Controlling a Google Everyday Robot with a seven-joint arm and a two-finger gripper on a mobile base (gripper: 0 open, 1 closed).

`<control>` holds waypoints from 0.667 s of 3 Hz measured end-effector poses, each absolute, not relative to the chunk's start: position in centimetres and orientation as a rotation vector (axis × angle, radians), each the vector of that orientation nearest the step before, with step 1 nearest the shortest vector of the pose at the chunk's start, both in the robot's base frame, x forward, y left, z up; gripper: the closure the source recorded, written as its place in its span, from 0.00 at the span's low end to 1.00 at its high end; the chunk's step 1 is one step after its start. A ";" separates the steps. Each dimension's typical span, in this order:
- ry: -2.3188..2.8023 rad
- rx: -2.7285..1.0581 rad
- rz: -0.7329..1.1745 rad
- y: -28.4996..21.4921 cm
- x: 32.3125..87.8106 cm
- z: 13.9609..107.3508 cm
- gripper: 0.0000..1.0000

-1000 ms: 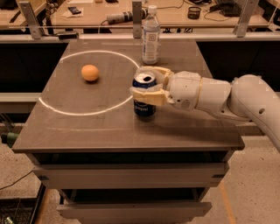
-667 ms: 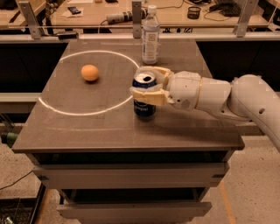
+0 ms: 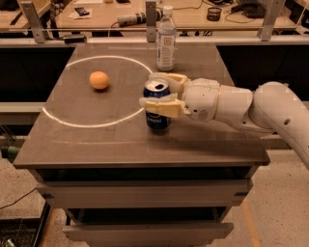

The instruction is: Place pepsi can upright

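The blue pepsi can (image 3: 158, 118) stands upright on the brown table (image 3: 96, 144), on the right rim of a white circle (image 3: 72, 123) marked on the tabletop, its silver top facing up. My gripper (image 3: 157, 92) reaches in from the right. Its two cream fingers sit on either side of the can's upper half, the near finger (image 3: 161, 107) across the can's front and the far finger (image 3: 166, 77) behind its top. The gripper is opening around the can. The can's bottom rests on the table.
A clear plastic bottle (image 3: 166, 41) stands upright just behind the gripper. An orange (image 3: 99, 80) lies inside the white circle at the left. My white arm (image 3: 251, 108) spans the table's right side. A cluttered bench (image 3: 145, 14) stands behind the table.
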State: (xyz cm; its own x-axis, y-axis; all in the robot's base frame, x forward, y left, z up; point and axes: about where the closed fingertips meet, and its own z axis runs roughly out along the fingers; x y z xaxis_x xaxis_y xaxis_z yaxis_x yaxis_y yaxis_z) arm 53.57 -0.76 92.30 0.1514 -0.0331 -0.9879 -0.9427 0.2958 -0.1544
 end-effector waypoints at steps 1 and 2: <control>1.228 -1.066 0.874 -0.5 53.5 92.3 0.00; 1.228 -1.066 0.874 -0.5 53.5 92.3 0.00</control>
